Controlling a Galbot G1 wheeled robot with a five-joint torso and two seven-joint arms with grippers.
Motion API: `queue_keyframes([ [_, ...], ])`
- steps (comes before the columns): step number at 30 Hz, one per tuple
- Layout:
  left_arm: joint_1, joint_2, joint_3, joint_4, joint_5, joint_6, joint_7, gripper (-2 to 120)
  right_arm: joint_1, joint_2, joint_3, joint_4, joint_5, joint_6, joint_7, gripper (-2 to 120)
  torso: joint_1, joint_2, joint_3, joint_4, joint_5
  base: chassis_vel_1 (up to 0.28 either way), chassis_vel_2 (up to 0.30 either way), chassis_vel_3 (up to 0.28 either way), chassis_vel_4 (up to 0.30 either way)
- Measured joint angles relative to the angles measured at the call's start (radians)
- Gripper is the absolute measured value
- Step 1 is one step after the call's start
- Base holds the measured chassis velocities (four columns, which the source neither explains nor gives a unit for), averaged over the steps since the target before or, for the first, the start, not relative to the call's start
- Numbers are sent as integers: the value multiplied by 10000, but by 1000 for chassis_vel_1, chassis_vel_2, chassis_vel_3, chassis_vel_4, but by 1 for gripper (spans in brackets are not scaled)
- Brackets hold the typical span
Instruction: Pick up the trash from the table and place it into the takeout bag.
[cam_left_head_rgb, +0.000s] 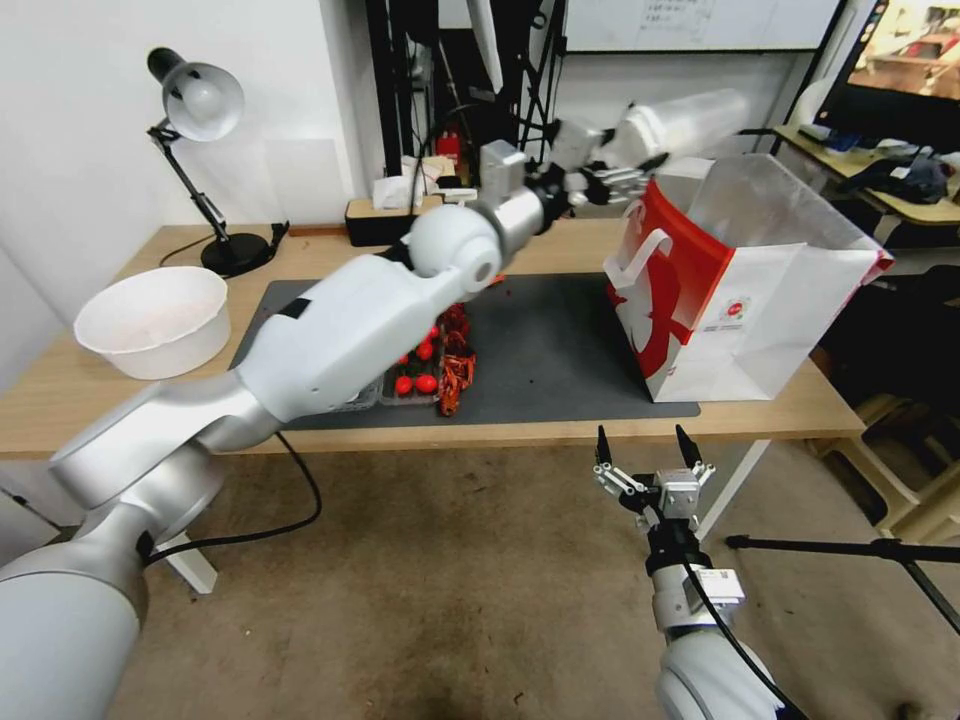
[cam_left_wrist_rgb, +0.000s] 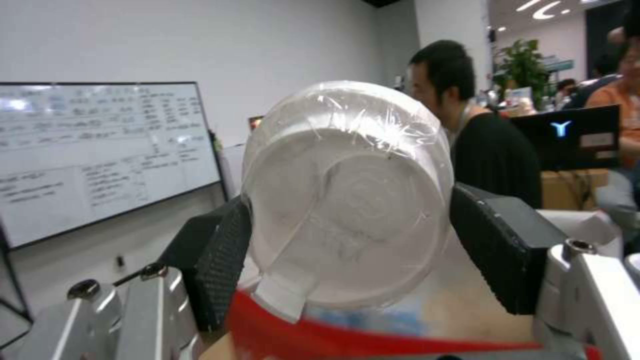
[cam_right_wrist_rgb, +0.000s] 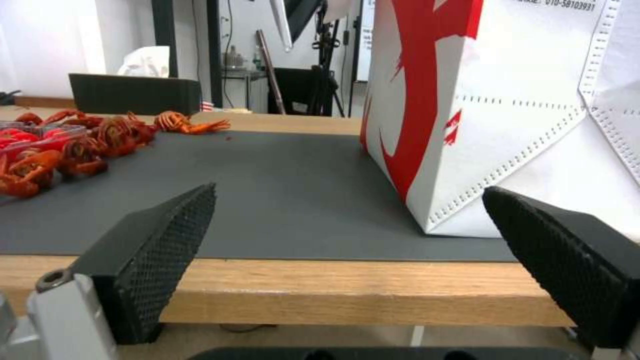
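Currently left arm stretched far forward over the tabletop (cam_left_head_rgb: 330, 432), elbow raised, wrist near the takeout bag's back left top corner. Left pincer (cam_left_head_rgb: 622, 172) clamped on a clear white-lidded plastic cup (cam_left_head_rgb: 685, 122), held sideways, lid end toward the pincer, body pointing away to the right above the bag's open mouth. Left wrist view: black ribbed pads (cam_left_wrist_rgb: 223, 255) pressed on both sides of cup (cam_left_wrist_rgb: 347, 200) at the white lid, crinkled clear film over the cup wall, red bag edge just below.

Right arm low, in front of the tabletop's near edge, wrist pointing level toward the table. Right pincer (cam_left_head_rgb: 646, 447) wide open, nothing between the fingers (cam_right_wrist_rgb: 160, 250), level with the tabletop edge, facing the bag's lower corner.

Takeout bag (cam_left_head_rgb: 740, 300) upright on the right end of the dark grey mat (cam_left_head_rgb: 550, 350), white with red side panel, white strap handle, small red logo, silvery lining visible at the mouth. Same bag close up (cam_right_wrist_rgb: 507, 110) from right wrist.

Left of the bag on the mat: red crayfish shells (cam_left_head_rgb: 455, 360), partly behind the left arm. White bowl (cam_left_head_rgb: 155, 320) on the tabletop's left end, black desk lamp (cam_left_head_rgb: 200, 160) behind it.
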Motion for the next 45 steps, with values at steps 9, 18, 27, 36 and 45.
queue_keyframes([
  [9,-256,-853,606,436,-61,38,-71,69,9,58,48,-7,12,0,10,100,0,0,0,-1,0,0,0,0,0],
  [18,-126,-948,907,581,-43,43,-245,74,8,94,60,-8,13,0,10,100,0,2,1,0,-3,0,0,0,0],
  [27,-92,-981,879,472,-43,51,-435,99,29,124,28,-12,12,-1,9,100,0,2,0,-1,-2,0,0,0,0],
  [36,4,-941,19,382,-79,69,-841,100,-9,117,26,25,0,-1,6,100,0,2,0,-4,-2,0,0,0,0],
  [45,668,501,-1319,-162,-141,111,-1026,100,-16,82,7,60,-1,-12,0,100,0,2,1,-1,-5,0,0,0,0],
])
